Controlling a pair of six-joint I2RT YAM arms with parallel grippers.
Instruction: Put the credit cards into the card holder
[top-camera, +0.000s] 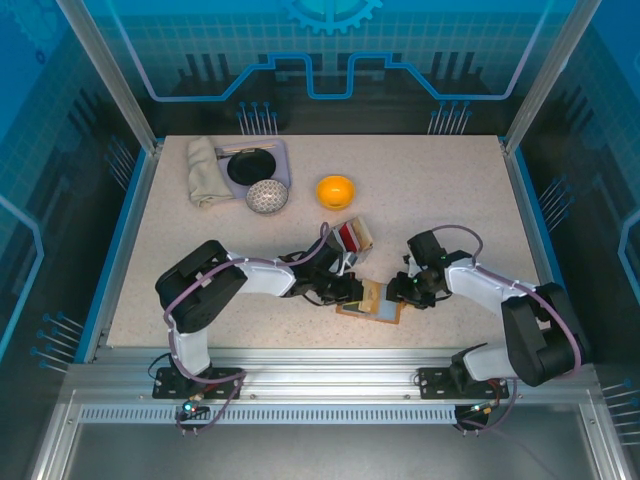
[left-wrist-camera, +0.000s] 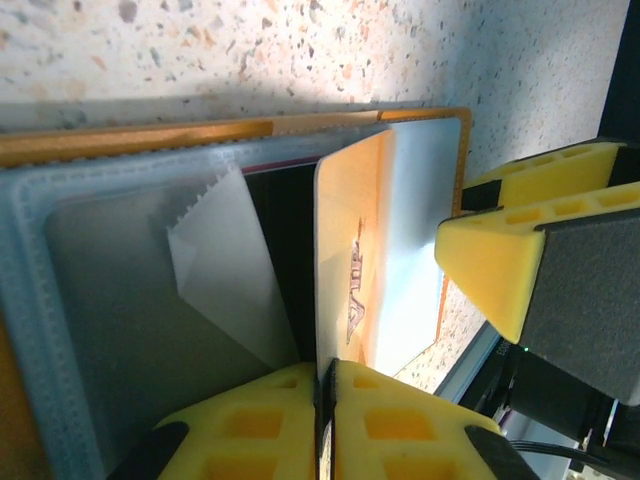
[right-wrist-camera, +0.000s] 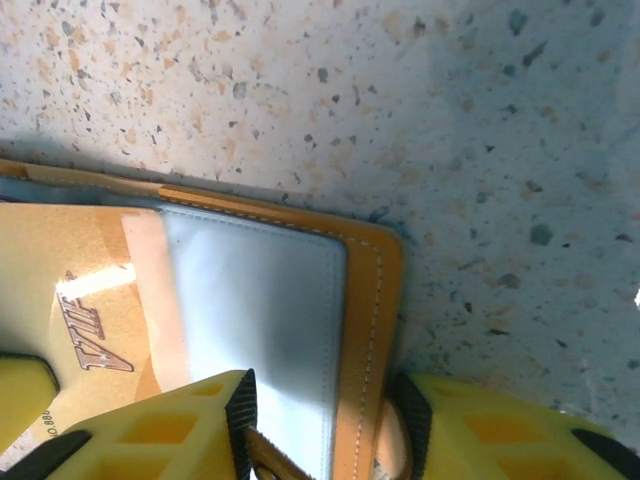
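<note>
Left tool (left-wrist-camera: 327, 392) clamped on beige card (left-wrist-camera: 355, 250), free end ahead of its tips over the holder (right-wrist-camera: 375, 300) pocket (likely for sliding in); right tool (right-wrist-camera: 325, 428) pinching holder's edge, apparently steadying it.

Tan-orange card holder (right-wrist-camera: 370, 300) (speckled table (right-wrist-camera: 450, 120)).

The speckled table (top-camera: 450, 180) carries several items, all on the far side of the left gripper (top-camera: 352, 293) and right gripper (top-camera: 403, 291). A slotted card tray (top-camera: 362, 232) stands nearest, just beyond the left gripper. An orange bowl (top-camera: 335, 190) sits farther out. Well off to the far left lie a speckled grey bowl (top-camera: 267, 196), a pale square tray (top-camera: 281, 152) holding a black dish (top-camera: 250, 167), and a folded beige cloth (top-camera: 205, 170) beside it.
</note>
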